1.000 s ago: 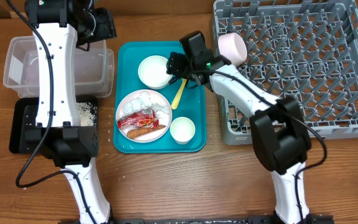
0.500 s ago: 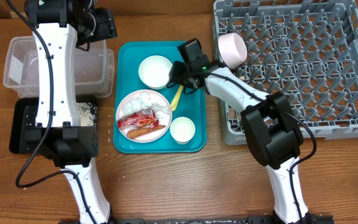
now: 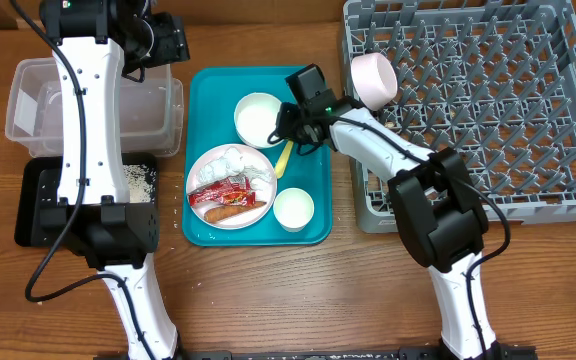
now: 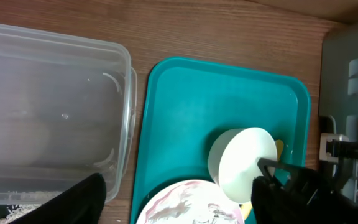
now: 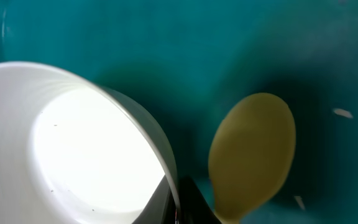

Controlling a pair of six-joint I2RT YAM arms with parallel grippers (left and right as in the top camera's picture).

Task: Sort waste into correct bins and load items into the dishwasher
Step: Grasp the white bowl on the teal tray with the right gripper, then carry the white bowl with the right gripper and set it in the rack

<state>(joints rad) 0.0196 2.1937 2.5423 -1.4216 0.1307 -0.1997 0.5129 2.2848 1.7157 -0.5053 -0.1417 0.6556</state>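
Plastic tub point(image 3: 28, 100), clear, is sitting far left. The left gripper point(image 3: 163, 42) is hanging over its far right corner. In the left wrist view its fingers are standing wide apart, carrying nothing. Black tray point(image 3: 33, 215) is lying in front of the tub, with loose rice point(image 3: 138, 180) in its right end.

Teal tray point(image 3: 208, 90) is sitting mid-table, carrying the plate point(image 3: 200, 170) of waste, a small cup point(image 3: 294, 208), the white bowl point(image 3: 258, 118) and the spoon point(image 3: 285, 158).

Step in hand, as judged: the right gripper point(image 3: 288, 118) is taking the white bowl off the teal tray for the dish rack point(image 3: 468, 100). Its jaws are pinching the bowl's rim on the right side. The bowl is sitting in the far half of the tray, tipped off level, mouth facing mostly up. Being round, it is showing no long axis, and the exact lean is not resolving.

Doing it well:
- The rim pinch is looking shallow, so the lift is calling for a slow, straight rise with no wrist roll.
- The spoon is lying just beside the gripped rim and needs clearing before any swing right.
- At the rack, the bowl probably wants turning on edge and seating between peg rows, near the pink bowl point(image 3: 373, 78) at the far left corner.

Spoon's long axis is running near-to-far along the tray, leaning slightly right at its far end.
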